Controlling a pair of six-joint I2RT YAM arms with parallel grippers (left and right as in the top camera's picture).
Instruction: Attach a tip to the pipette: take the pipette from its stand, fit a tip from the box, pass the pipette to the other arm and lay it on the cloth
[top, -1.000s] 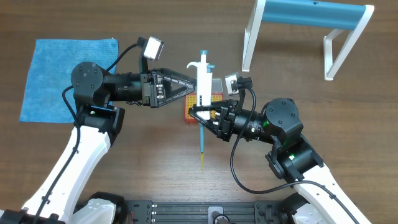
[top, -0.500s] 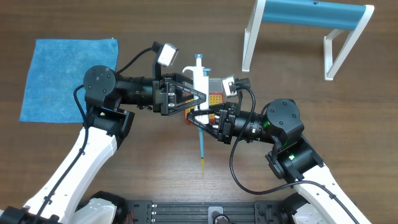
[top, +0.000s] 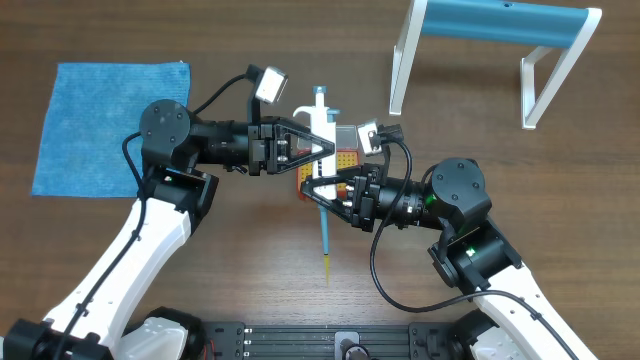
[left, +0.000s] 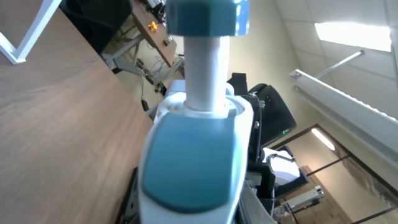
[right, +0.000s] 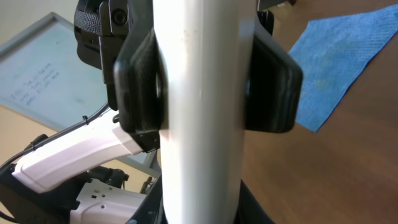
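The white pipette (top: 325, 122) with a blue head is held level over the table's middle, its yellow tip (top: 327, 262) pointing toward the front. My right gripper (top: 322, 192) is shut on its lower body; in the right wrist view the black pads (right: 140, 84) press both sides of the white shaft (right: 199, 155). My left gripper (top: 318, 150) sits at the pipette's upper body, coming from the left. In the left wrist view the blue head (left: 193, 162) is right in front of the camera. The blue cloth (top: 105, 125) lies flat at the far left.
The orange tip box (top: 345, 158) stands just behind the two grippers. The blue and white pipette stand (top: 500, 20) is at the back right. Bare wooden table lies between the cloth and the arms and along the front.
My left gripper has moved right from beside the pipette until it sits at its upper body. The right gripper and pipette have shifted only slightly.
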